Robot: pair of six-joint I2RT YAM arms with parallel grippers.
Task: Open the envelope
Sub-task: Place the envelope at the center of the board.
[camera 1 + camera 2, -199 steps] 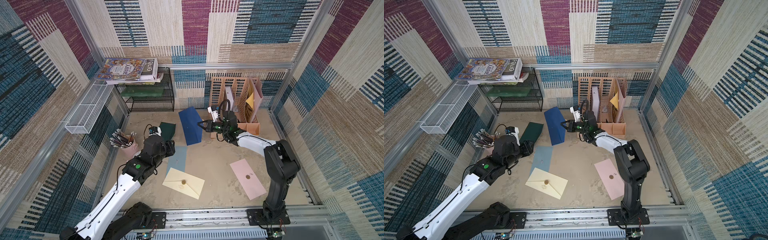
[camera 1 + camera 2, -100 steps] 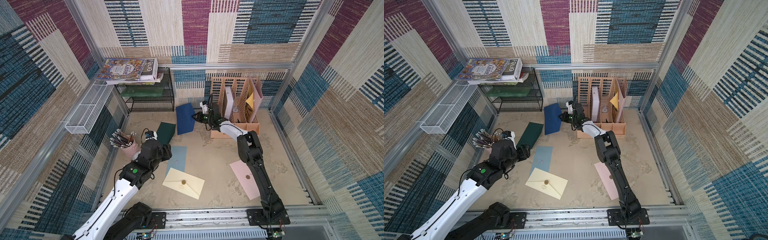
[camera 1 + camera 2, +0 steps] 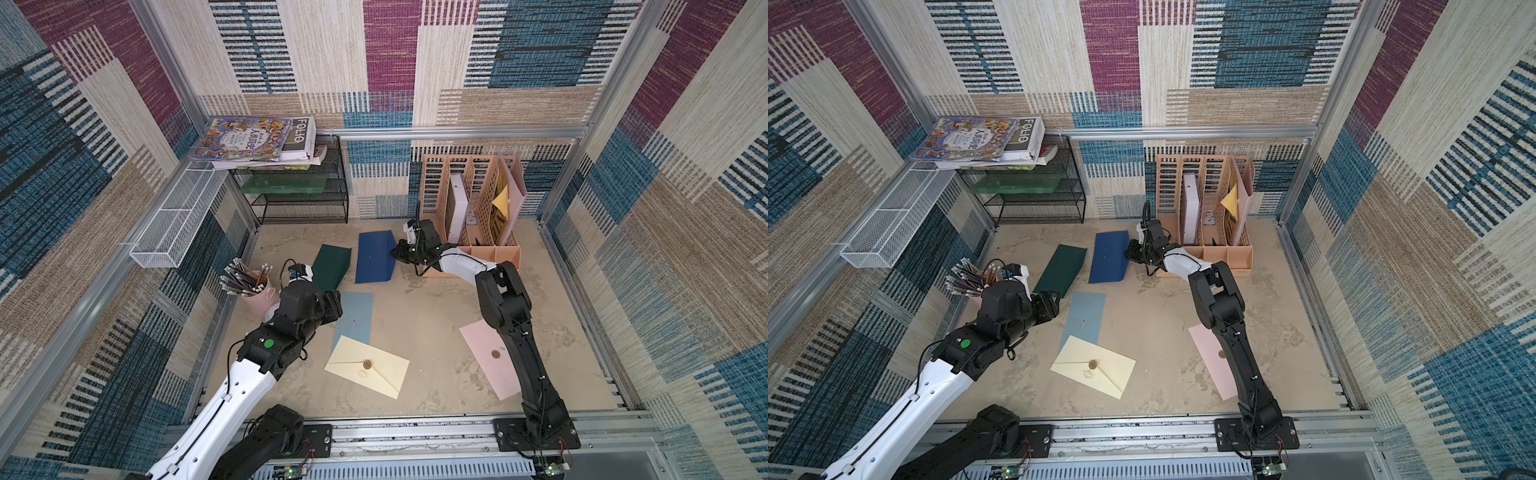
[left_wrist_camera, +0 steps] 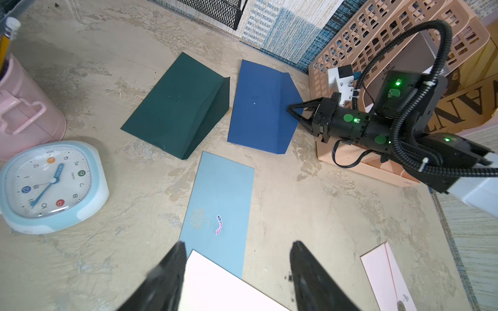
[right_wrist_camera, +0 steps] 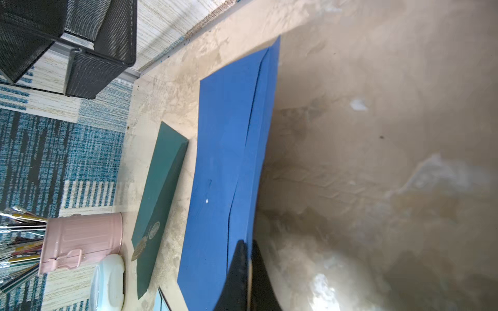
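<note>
Envelopes lie flat on the mottled beige table (image 3: 436, 316) — five in all, smooth matte paper rectangles. Nearest the rail are the cream envelope (image 3: 368, 372), its pointed flap down with a round gold seal, and the pink envelope (image 3: 490, 361), also sealed with a small round dot and partly under the right arm. Just beyond the cream one, and tucked under its corner, is the pale blue envelope (image 4: 219, 207), bearing a faint embossed mark and a small sticker scrap. The left gripper (image 4: 237, 269) hovers above these two with its jaws spread apart, holding nothing. Beside it stand a rounded white-and-blue clock (image 4: 51, 185) and a ribbed pink metal cup (image 3: 257, 291) bristling with pencils. Farther back, the dark green envelope (image 3: 331, 266) and the navy blue envelope (image 3: 374, 257) lie side by side, each with its flap folded outward — both look opened. The right gripper (image 4: 292, 110) has its jaws closed together, the tip at the navy flap's edge; whether it pinches the paper I cannot tell. Behind stand one perforated peach plastic file organizer (image 3: 478, 195) and one black wire-mesh shelf (image 3: 299, 195) topped with books
</note>
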